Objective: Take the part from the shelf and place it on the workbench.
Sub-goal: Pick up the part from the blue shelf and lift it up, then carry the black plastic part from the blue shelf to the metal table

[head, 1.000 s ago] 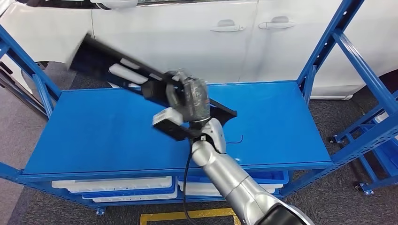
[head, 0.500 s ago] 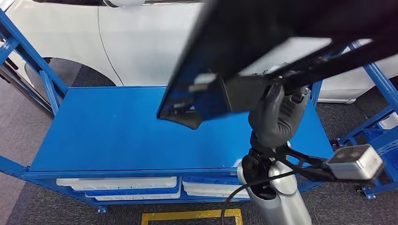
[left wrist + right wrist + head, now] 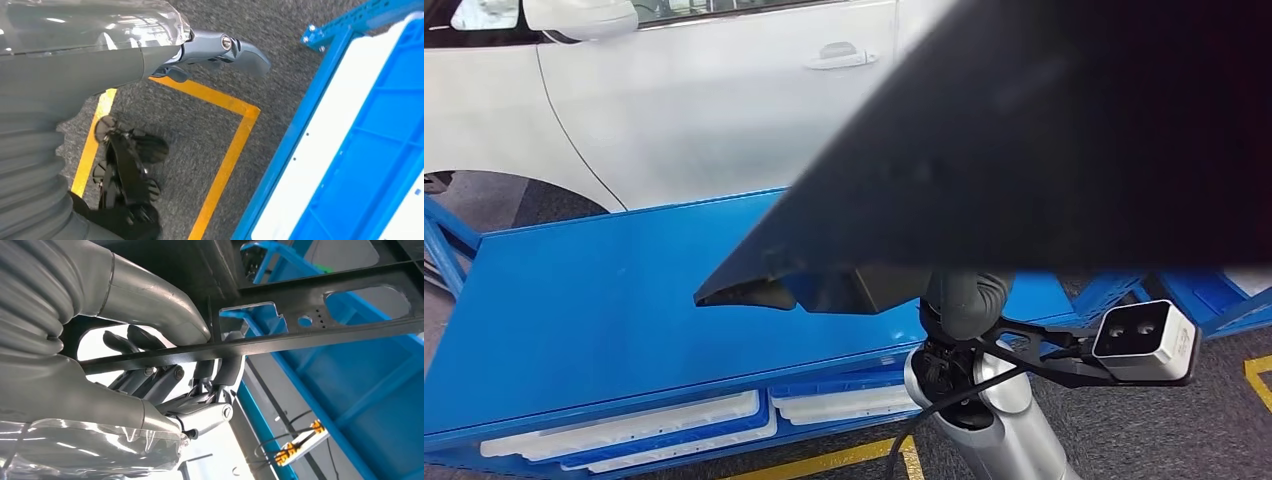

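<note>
Black moulded plastic dominates: the part (image 3: 1064,140), long and flat, held high and close under the head camera, well above the blue shelf (image 3: 604,310). Gripped from below by the right hand (image 3: 964,300), near 1 end, with that end's folded tip hanging over the shelf's middle. Seen from the right wrist, dark fingers (image 3: 150,377) curled around a thin black rib of the part, thumb pressed over the top, so a firm wrap and not a pinch. Probably carried this high to clear the shelf's blue uprights while being swung away; judged as the carrying step, lift done, placing not yet done. Workbench not identifiable in these pictures.

Left hand (image 3: 220,47) hanging beside the body above grey carpet, near yellow floor tape (image 3: 225,150) and a blue crate (image 3: 360,150) under the shelf. Holding nothing; thumb stretched out, other fingers mostly hidden, so spread or curled cannot be told.

Behind the shelf, a white car (image 3: 674,110), door handle and mirror visible. Below the shelf's deck, white and blue trays (image 3: 634,430). No brand, label or legible writing anywhere on part, shelf, crate or car. Risk worth noting: long overhang beyond the grip, likely to swing or tip.
</note>
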Available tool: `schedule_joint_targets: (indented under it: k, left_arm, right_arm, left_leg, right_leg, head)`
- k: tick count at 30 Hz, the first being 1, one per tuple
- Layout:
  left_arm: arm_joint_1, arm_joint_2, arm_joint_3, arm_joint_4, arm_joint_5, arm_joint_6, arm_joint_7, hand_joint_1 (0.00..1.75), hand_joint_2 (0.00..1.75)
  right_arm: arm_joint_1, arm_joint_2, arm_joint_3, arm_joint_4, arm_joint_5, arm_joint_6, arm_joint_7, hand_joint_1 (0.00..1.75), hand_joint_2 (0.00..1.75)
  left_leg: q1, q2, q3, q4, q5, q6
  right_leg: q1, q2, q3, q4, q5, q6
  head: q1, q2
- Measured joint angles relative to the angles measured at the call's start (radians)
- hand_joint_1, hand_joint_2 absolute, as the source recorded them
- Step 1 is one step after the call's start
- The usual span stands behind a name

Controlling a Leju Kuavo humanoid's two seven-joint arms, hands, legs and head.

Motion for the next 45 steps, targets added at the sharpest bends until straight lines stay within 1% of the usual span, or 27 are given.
schedule_joint_targets:
  k: [2, 3, 6, 7, 9, 11, 13, 14, 16, 18, 21, 22, 24, 26, 27, 29, 31, 33, 34, 36, 38, 39, 41, 42, 43, 44, 45]
  left_arm:
    - [-0.001, 0.004, 0.0, 0.0, -0.001, 0.001, 0.0, 0.0, 1.75]
    - [-0.002, 0.006, 0.0, 0.0, -0.001, 0.002, 0.0, 0.0, 1.75]
    - [0.0, 0.009, 0.0, 0.0, -0.001, 0.004, 0.0, 0.0, 1.75]
    - [0.0, 0.01, 0.0, 0.0, -0.001, 0.004, 0.0, 0.0, 1.75]
    - [-0.001, 0.009, 0.0, 0.0, -0.001, 0.004, 0.0, 0.0, 1.75]
    - [-0.002, 0.009, 0.0, 0.0, -0.003, 0.004, 0.0, 0.0, 1.75]
    - [-0.002, 0.009, 0.0, 0.0, -0.006, 0.004, 0.001, 0.0, 1.75]
    - [-0.002, 0.009, -0.001, 0.0, -0.007, 0.004, 0.001, 0.0, 1.75]
    - [-0.002, 0.009, -0.001, 0.0, -0.008, 0.004, 0.002, 0.0, 1.75]
    - [-0.002, 0.01, -0.001, 0.0, -0.008, 0.006, 0.006, 0.0, 1.75]
    - [0.0, 0.011, -0.001, 0.0, -0.008, 0.016, 0.025, 0.0, 1.75]
    - [0.001, 0.011, -0.001, 0.0, -0.009, 0.019, 0.032, 0.0, 1.75]
    - [0.002, 0.011, -0.001, 0.0, -0.01, 0.023, 0.038, 0.0, 1.75]
    - [0.001, 0.011, -0.001, 0.0, -0.013, 0.029, 0.047, 0.0, 1.75]
    - [0.0, 0.012, -0.001, 0.0, -0.015, 0.034, 0.053, 0.0, 1.75]
    - [0.0, 0.012, -0.002, 0.0, -0.021, 0.043, 0.064, 0.0, 1.75]
    - [0.0, 0.015, -0.004, 0.0, -0.027, 0.048, 0.071, 0.0, 1.75]
    - [0.0, 0.02, -0.007, 0.0, -0.034, 0.05, 0.077, 0.0, 1.75]
    - [0.0, 0.022, -0.008, 0.0, -0.037, 0.053, 0.08, 0.0, 1.75]
    - [0.004, 0.023, -0.01, 0.0, -0.039, 0.061, 0.086, 0.0, 1.75]
    - [0.006, 0.023, -0.01, 0.0, -0.039, 0.069, 0.089, 0.0, 1.75]
    - [0.007, 0.022, -0.01, 0.0, -0.039, 0.071, 0.09, 0.0, 1.75]
    - [0.009, 0.02, -0.01, 0.0, -0.038, 0.076, 0.09, 0.0, 1.75]
    - [0.01, 0.019, -0.01, 0.0, -0.038, 0.078, 0.09, 0.0, 1.75]
    - [0.012, 0.019, -0.01, 0.0, -0.037, 0.078, 0.089, 0.0, 1.75]
    - [0.012, 0.018, -0.01, 0.0, -0.037, 0.076, 0.089, 0.0, 1.75]
    - [0.012, 0.018, -0.01, 0.0, -0.038, 0.072, 0.089, 0.0, 1.75]
  right_arm:
    - [0.0, -0.009, 0.0, -0.003, -0.004, 0.006, -0.004, 1.75, 1.75]
    - [0.001, -0.014, 0.001, -0.003, -0.007, 0.008, -0.006, 1.75, 1.75]
    - [0.002, -0.028, 0.005, -0.003, -0.013, 0.008, -0.015, 1.75, 1.75]
    - [0.001, -0.031, 0.006, -0.003, -0.014, 0.008, -0.016, 1.75, 1.75]
    - [-0.003, -0.038, 0.008, -0.003, -0.017, 0.005, -0.017, 1.75, 1.75]
    - [-0.007, -0.046, 0.011, -0.002, -0.02, -0.005, -0.019, 1.75, 1.75]
    - [-0.012, -0.056, 0.016, 0.001, -0.025, -0.019, -0.023, 1.75, 1.75]
    - [-0.017, -0.062, 0.02, 0.003, -0.028, -0.025, -0.025, 1.75, 1.75]
    - [-0.027, -0.071, 0.027, 0.007, -0.032, -0.033, -0.028, 1.75, 1.75]
    - [-0.034, -0.077, 0.032, 0.009, -0.033, -0.039, -0.029, 1.75, 1.75]
    - [-0.05, -0.088, 0.046, 0.018, -0.047, -0.067, -0.031, 1.75, 1.75]
    - [-0.059, -0.091, 0.052, 0.022, -0.053, -0.077, -0.03, 1.75, 1.75]
    - [-0.073, -0.096, 0.063, 0.03, -0.06, -0.089, -0.029, 1.75, 1.75]
    - [-0.08, -0.099, 0.072, 0.036, -0.065, -0.105, -0.029, 1.75, 1.75]
    - [-0.083, -0.101, 0.078, 0.039, -0.068, -0.118, -0.029, 1.75, 1.75]
    - [-0.085, -0.105, 0.089, 0.045, -0.075, -0.145, -0.027, 1.75, 1.75]
    - [-0.084, -0.113, 0.098, 0.051, -0.079, -0.159, -0.028, 1.75, 1.75]
    - [-0.077, -0.123, 0.106, 0.058, -0.067, -0.162, -0.033, 1.75, 1.75]
    - [-0.071, -0.127, 0.111, 0.062, -0.055, -0.162, -0.039, 1.75, 1.75]
    - [-0.058, -0.133, 0.12, 0.072, -0.029, -0.159, -0.051, 1.75, 1.75]
    - [-0.05, -0.14, 0.125, 0.087, -0.016, -0.151, -0.062, 1.75, 1.75]
    - [-0.048, -0.145, 0.126, 0.094, -0.015, -0.146, -0.066, 1.75, 1.75]
    - [-0.046, -0.155, 0.127, 0.108, -0.022, -0.135, -0.071, 1.75, 1.75]
    - [-0.047, -0.162, 0.127, 0.114, -0.031, -0.13, -0.07, 1.75, 1.75]
    - [-0.05, -0.17, 0.127, 0.121, -0.045, -0.126, -0.068, 1.75, 1.75]
    - [-0.055, -0.18, 0.126, 0.126, -0.062, -0.123, -0.065, 1.75, 1.75]
    - [-0.062, -0.191, 0.125, 0.131, -0.078, -0.122, -0.062, 1.75, 1.75]
  left_leg:
    - [-0.007, 0.0, 0.059, -0.118, 0.042, 0.014]
    - [-0.01, 0.0, 0.071, -0.145, 0.049, 0.019]
    - [-0.012, 0.001, 0.071, -0.163, 0.062, 0.029]
    - [-0.01, 0.002, 0.07, -0.172, 0.071, 0.034]
    - [-0.004, 0.006, 0.063, -0.185, 0.089, 0.042]
    - [-0.004, 0.006, 0.045, -0.183, 0.1, 0.046]
    - [-0.003, 0.007, 0.024, -0.175, 0.11, 0.043]
    - [-0.002, 0.007, 0.013, -0.17, 0.114, 0.041]
    - [0.0, 0.006, -0.009, -0.154, 0.121, 0.032]
    - [-0.001, 0.004, -0.024, -0.141, 0.129, 0.02]
    - [0.0, 0.001, -0.033, -0.138, 0.145, 0.001]
    - [0.002, 0.001, -0.039, -0.131, 0.134, -0.005]
    - [0.005, 0.001, -0.063, -0.069, 0.062, -0.014]
    - [0.006, 0.002, -0.094, 0.054, -0.034, -0.018]
    - [0.005, 0.002, -0.1, 0.108, -0.057, -0.019]
    - [0.004, 0.002, -0.07, 0.131, -0.039, -0.013]
    - [-0.002, 0.001, 0.026, 0.023, 0.005, 0.006]
    - [-0.011, 0.001, 0.121, -0.117, 0.002, 0.023]
    - [-0.014, 0.0, 0.144, -0.158, -0.007, 0.03]
    - [-0.021, 0.0, 0.147, -0.181, 0.003, 0.037]
    - [-0.018, 0.006, 0.14, -0.203, 0.033, 0.048]
    - [-0.014, 0.009, 0.133, -0.213, 0.05, 0.051]
    - [-0.01, 0.012, 0.105, -0.217, 0.077, 0.055]
    - [-0.01, 0.013, 0.088, -0.213, 0.088, 0.053]
    - [-0.009, 0.014, 0.068, -0.208, 0.098, 0.051]
    - [-0.008, 0.015, 0.049, -0.2, 0.107, 0.048]
    - [-0.006, 0.016, 0.029, -0.189, 0.114, 0.045]
  right_leg:
    - [0.003, 0.0, -0.001, 0.002, 0.002, 0.004]
    - [0.003, 0.0, -0.003, 0.002, 0.004, 0.008]
    - [0.0, 0.0, -0.007, -0.001, 0.011, 0.026]
    - [0.0, 0.0, -0.011, 0.007, -0.001, 0.032]
    - [-0.001, 0.001, -0.037, 0.078, -0.067, 0.042]
    - [-0.006, 0.0, -0.078, 0.208, -0.15, 0.051]
    - [-0.011, 0.0, -0.082, 0.27, -0.174, 0.058]
    - [-0.014, -0.001, -0.054, 0.241, -0.157, 0.061]
    - [-0.019, -0.001, 0.039, 0.105, -0.114, 0.064]
    - [-0.017, 0.004, 0.091, 0.017, -0.092, 0.056]
    - [-0.013, 0.008, 0.079, 0.009, -0.078, 0.03]
    - [-0.013, 0.006, 0.071, 0.009, -0.069, 0.021]
    - [-0.014, 0.002, 0.049, 0.006, -0.047, 0.005]
    - [-0.01, 0.0, 0.023, 0.007, -0.027, -0.001]
    - [-0.007, -0.001, 0.009, 0.008, -0.016, -0.003]
    - [-0.001, -0.002, -0.018, 0.009, 0.004, -0.003]
    - [0.003, -0.002, -0.038, 0.009, 0.022, -0.003]
    - [0.005, -0.003, -0.048, 0.007, 0.039, 0.004]
    - [0.003, -0.004, -0.049, 0.004, 0.047, 0.009]
    - [-0.002, -0.005, -0.048, -0.008, 0.066, 0.022]
    - [-0.003, -0.003, -0.057, 0.001, 0.048, 0.032]
    - [-0.003, -0.002, -0.067, 0.026, 0.015, 0.036]
    - [-0.006, -0.001, -0.1, 0.145, -0.09, 0.044]
    - [-0.008, -0.001, -0.112, 0.209, -0.122, 0.048]
    - [-0.011, -0.002, -0.116, 0.26, -0.133, 0.053]
    - [-0.013, -0.002, -0.103, 0.275, -0.116, 0.057]
    - [-0.016, -0.002, -0.073, 0.253, -0.088, 0.06]
  head:
    - [-0.013, 0.0]
    - [-0.017, 0.0]
    - [-0.02, 0.0]
    - [-0.02, 0.0]
    - [-0.02, 0.0]
    - [-0.019, 0.0]
    - [-0.019, 0.0]
    - [-0.019, 0.0]
    - [-0.019, 0.0]
    - [-0.019, 0.0]
    - [-0.018, 0.0]
    - [-0.018, 0.0]
    - [-0.018, 0.0]
    - [-0.018, 0.0]
    - [-0.018, 0.0]
    - [-0.018, 0.0]
    - [-0.018, 0.0]
    - [-0.016, 0.0]
    - [-0.016, 0.0]
    - [-0.015, 0.0]
    - [-0.013, 0.0]
    - [-0.01, 0.0]
    - [-0.003, 0.0]
    - [-0.001, 0.0]
    - [0.002, 0.0]
    - [0.003, 0.0]
    - [0.005, 0.0]
